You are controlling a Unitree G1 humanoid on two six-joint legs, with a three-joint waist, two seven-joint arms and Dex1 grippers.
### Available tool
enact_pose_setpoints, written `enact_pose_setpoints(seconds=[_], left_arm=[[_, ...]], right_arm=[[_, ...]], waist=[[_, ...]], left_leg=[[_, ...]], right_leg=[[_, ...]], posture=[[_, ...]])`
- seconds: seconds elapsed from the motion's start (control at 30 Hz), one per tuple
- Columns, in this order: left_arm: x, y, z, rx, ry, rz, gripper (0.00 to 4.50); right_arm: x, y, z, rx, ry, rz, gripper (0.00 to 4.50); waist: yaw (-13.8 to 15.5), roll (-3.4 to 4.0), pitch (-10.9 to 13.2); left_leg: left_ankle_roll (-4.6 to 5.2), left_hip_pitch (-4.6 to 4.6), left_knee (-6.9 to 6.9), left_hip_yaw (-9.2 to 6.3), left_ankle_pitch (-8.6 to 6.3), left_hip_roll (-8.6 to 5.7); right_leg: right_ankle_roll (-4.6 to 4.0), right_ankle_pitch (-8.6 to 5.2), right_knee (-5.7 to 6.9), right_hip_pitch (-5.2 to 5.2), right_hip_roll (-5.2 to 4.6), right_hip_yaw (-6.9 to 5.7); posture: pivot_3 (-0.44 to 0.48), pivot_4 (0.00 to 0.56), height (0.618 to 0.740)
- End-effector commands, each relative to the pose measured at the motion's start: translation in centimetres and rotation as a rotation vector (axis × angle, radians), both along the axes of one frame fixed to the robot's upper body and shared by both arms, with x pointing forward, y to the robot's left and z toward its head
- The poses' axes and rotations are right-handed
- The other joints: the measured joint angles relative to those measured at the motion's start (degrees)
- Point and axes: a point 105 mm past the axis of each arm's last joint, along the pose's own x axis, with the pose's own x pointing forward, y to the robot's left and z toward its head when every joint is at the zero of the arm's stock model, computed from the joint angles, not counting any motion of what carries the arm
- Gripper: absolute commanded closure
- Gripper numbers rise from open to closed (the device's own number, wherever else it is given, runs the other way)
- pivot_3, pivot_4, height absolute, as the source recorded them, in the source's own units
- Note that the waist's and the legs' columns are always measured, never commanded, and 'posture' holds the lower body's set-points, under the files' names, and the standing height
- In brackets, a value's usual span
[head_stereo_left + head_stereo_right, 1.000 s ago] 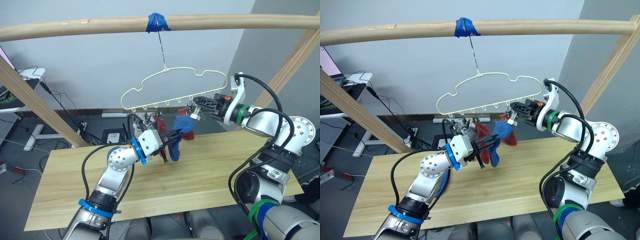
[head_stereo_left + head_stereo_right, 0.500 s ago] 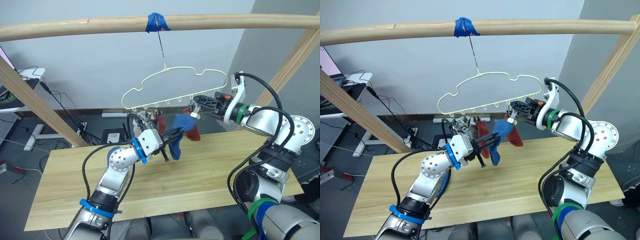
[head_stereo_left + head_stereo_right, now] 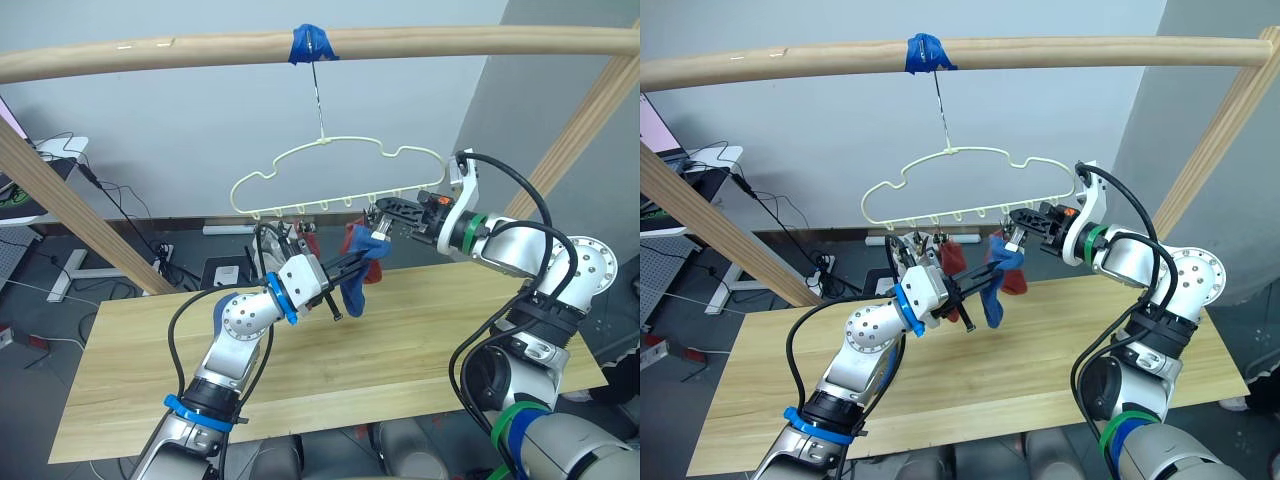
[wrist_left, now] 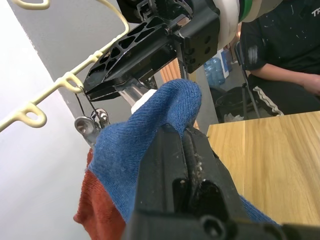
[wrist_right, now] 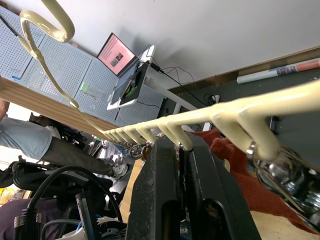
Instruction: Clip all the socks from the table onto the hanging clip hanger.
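Your left gripper (image 3: 347,270) is clamping the blue sock (image 3: 357,262), its cuff lying just left of the right gripper (image 3: 378,219), which is pinching a metal clip (image 4: 91,127).

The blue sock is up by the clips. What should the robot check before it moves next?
1. Soft blue knit sock pinched in left gripper: ok.
2. Right gripper closed on a small grey metal clip of the pale-yellow wire clip hanger: ok.
3. Blue sock's edge inside that clip: cannot tell.
4. Rust-red knit sock hanging from hanger: ok.
5. Hanger hook on round wooden pole: ok.
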Motion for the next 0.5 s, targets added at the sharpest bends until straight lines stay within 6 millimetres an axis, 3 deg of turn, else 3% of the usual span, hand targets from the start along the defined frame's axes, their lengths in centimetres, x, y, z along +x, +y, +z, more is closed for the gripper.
enact_pose_setpoints(seconds=[0.03, 0.33, 0.5], left_arm=[[-0.2, -0.3, 1.2, -0.025, -0.048, -0.011, 4.50], [-0.1, -0.8, 1.1, -0.011, -0.030, -0.043, 4.50], [0.3, -1.2, 0.9, -0.005, -0.009, -0.047, 4.50]], right_arm=[[-0.6, 0.3, 1.0, 0.012, -0.050, 0.031, 3.07], [-0.5, -1.3, 1.0, 0.001, -0.055, -0.014, 0.14], [-1.6, -3.9, 1.1, -0.056, -0.105, -0.037, 0.03]], waist=[[0.00, 0.01, 0.00], [0.03, 0.00, 0.01], [0.20, 0.02, 0.05]], left_leg=[[0.00, 0.00, 0.00, 0.00, 0.00, 0.00], [0.00, -0.04, -0.01, 0.00, 0.00, 0.00], [0.01, -0.12, -0.02, 0.00, -0.01, 0.00]], right_leg=[[0.00, 0.00, -0.01, 0.00, 0.00, 0.00], [0.00, 0.00, -0.06, 0.00, 0.00, -0.01], [0.01, -0.01, -0.18, 0.00, -0.01, -0.01]], posture=[[-0.169, 0.180, 0.740], [-0.174, 0.178, 0.740], [-0.183, 0.180, 0.740]])
